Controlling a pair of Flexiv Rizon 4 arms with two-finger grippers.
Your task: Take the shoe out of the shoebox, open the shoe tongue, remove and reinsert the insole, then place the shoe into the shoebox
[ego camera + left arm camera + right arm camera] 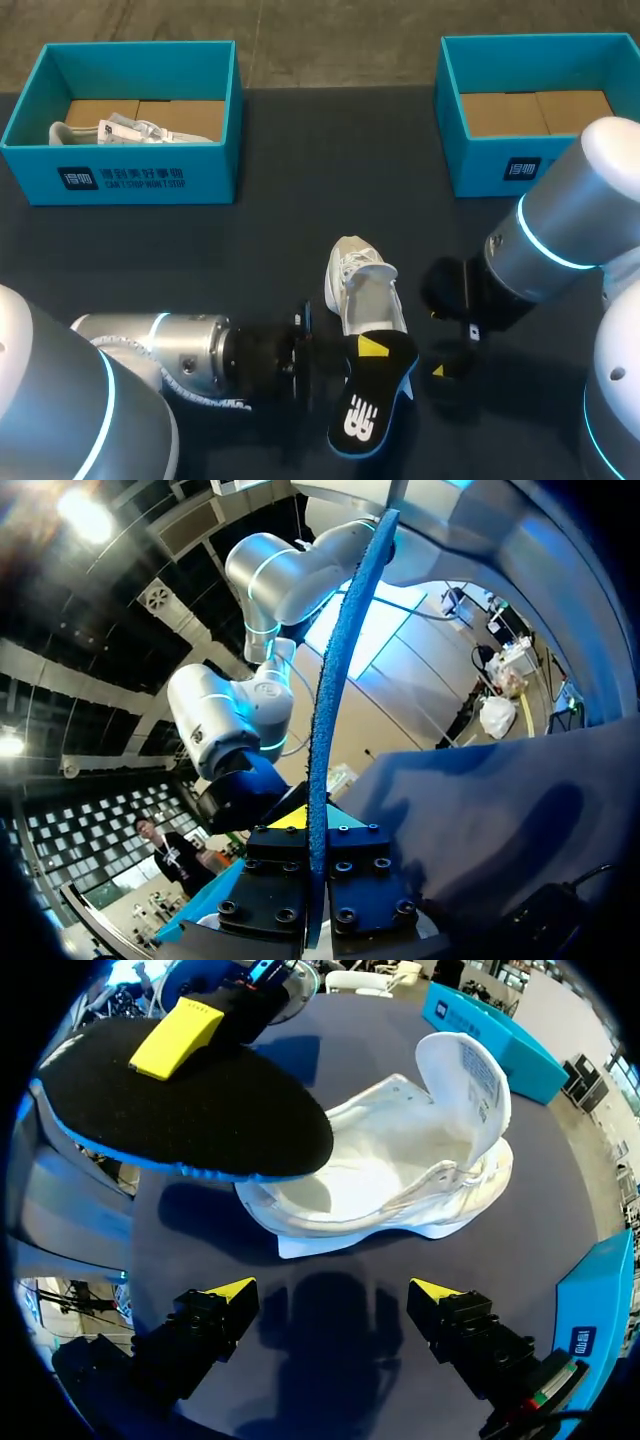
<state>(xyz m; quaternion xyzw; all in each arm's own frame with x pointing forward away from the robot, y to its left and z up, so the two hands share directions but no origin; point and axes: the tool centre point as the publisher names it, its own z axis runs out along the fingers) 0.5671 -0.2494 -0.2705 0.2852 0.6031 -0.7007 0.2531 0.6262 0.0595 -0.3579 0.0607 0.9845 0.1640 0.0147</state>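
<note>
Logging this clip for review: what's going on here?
The left pincer is shut on the black insole, holding it above the heel of the white shoe. The shoe stands on the table with its tongue folded open. The right pincer hangs open beside the shoe, holding nothing. Behind, the left box holds another shoe; the right box shows only its cardboard floor.

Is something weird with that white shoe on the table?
Yes, a bit. The white sneaker has its tongue flipped up, and the black foam insole with a blue edge is out, pinched in the left arm's fingers just above the heel. Nothing looks torn or spilled.
</note>
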